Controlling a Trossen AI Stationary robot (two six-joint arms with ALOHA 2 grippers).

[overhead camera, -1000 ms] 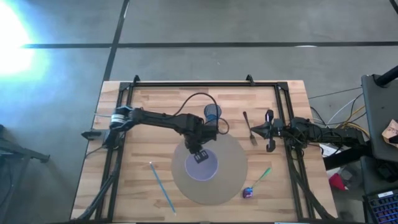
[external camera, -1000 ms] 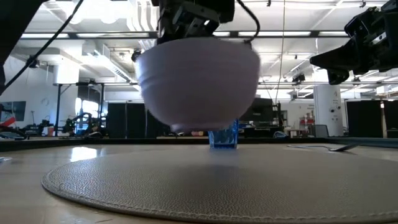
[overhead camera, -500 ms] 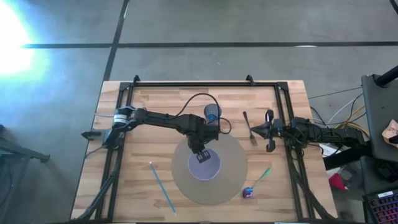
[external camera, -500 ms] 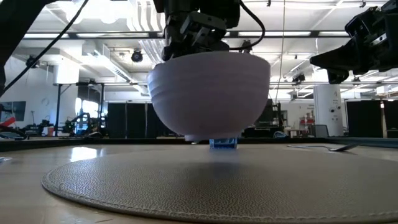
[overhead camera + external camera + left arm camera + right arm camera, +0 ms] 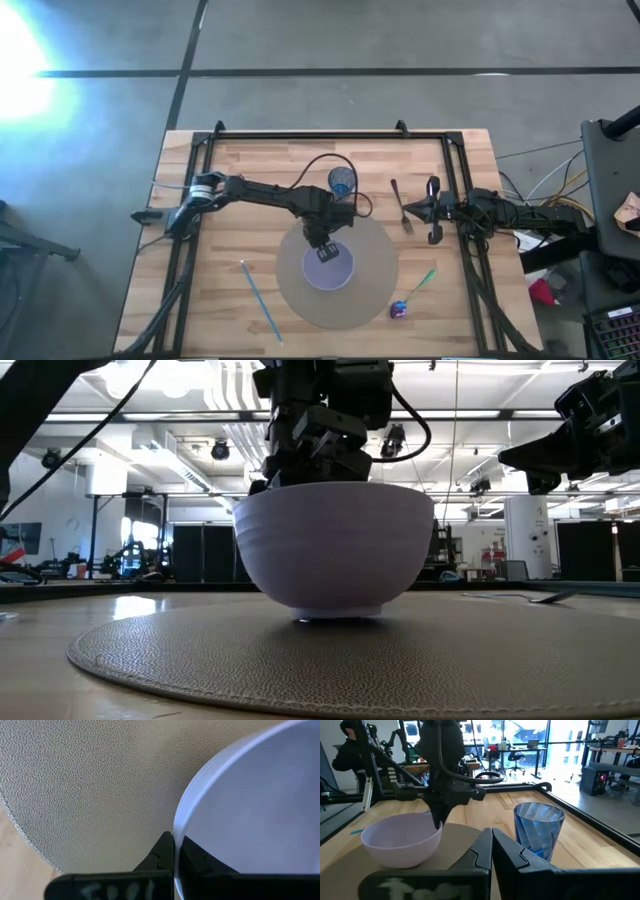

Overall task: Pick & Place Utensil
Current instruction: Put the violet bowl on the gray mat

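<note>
A pale lilac bowl [image 5: 330,270] [image 5: 335,555] stands with its base on the round tan placemat [image 5: 375,250]. My left gripper [image 5: 323,247] [image 5: 174,845] is shut on the bowl's far rim. My right gripper [image 5: 432,212] [image 5: 492,837] hovers shut above the table's right side, touching nothing. Just left of it a metal fork [image 5: 402,206] lies flat on the wood. A green-handled utensil [image 5: 420,284] lies at the mat's near right edge. The bowl [image 5: 402,840] and the left arm [image 5: 445,770] also show in the right wrist view. My left gripper pinches the bowl's rim [image 5: 176,827] on the bowl's far side, one finger [image 5: 197,857] inside the bowl and one finger [image 5: 161,852] outside. It comes from above, pointing down. The bowl sits upright with its base [image 5: 335,615] on the placemat.
A clear blue cup [image 5: 342,181] [image 5: 539,827] stands just beyond the placemat's far edge, close to the left arm. A thin light-blue stick [image 5: 260,300] lies on the wood near the table's near left. A dark metal frame [image 5: 310,134] borders the table.
My left gripper has moved down with the bowl held by its rim. The bowl hung clear above the placemat a second ago and now stands on it. My right arm has kept still.
</note>
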